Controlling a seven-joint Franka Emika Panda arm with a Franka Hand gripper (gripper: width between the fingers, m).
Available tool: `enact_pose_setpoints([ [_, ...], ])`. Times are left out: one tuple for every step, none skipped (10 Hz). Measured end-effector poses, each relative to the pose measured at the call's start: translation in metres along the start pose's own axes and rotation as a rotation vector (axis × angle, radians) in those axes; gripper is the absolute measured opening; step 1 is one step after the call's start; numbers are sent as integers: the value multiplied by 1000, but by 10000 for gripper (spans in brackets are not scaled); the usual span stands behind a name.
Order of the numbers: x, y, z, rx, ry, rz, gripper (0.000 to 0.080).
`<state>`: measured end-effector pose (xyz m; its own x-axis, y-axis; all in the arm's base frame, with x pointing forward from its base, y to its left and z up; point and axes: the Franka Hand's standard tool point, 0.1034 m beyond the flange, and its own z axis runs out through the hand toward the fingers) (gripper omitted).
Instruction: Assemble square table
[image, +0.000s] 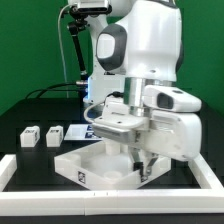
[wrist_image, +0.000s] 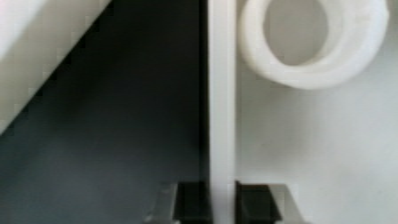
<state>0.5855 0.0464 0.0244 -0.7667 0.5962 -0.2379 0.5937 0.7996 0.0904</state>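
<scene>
Two block legs (image: 53, 133) sit in a row on the dark table (image: 20, 115) at the exterior view's left, apart from the square tabletop (image: 88, 168). The gripper (image: 138, 162) is down at its edge. In the wrist view you see the fingers (wrist_image: 189, 200) clamped on a thin white wall of that tabletop, beside a round socket (wrist_image: 302, 45).

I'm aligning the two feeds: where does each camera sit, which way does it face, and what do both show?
Exterior view: off the arm, facing it across the table; arm and gripper show at the tabletop.
Wrist view: on the wrist, looking along the fingers at the tabletop's thin wall and ring socket.
Both show the gripper and tabletop.
</scene>
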Motion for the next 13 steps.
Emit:
enact_pose_setpoints([
  [-1, -6, 2, 20, 2, -27, 60],
  [-1, -7, 2, 25, -1, -80, 60],
  [-1, -9, 2, 28, -5, -152, 60],
  [-1, -9, 2, 29, -9, -213, 60],
  [6, -1, 1, 20, -7, -336, 60],
  [14, 7, -1, 13, 0, -438, 60],
  [19, 13, -4, 11, 4, -551, 60],
  [16, 7, -1, 18, 5, -633, 60],
  [14, 4, 0, 22, 2, -676, 60],
  [14, 3, 0, 23, 0, -689, 60],
  [14, 3, 0, 23, 0, -677, 60],
  [15, 3, 0, 23, 0, -677, 60],
  [19, 9, -1, 22, 5, -681, 60],
])
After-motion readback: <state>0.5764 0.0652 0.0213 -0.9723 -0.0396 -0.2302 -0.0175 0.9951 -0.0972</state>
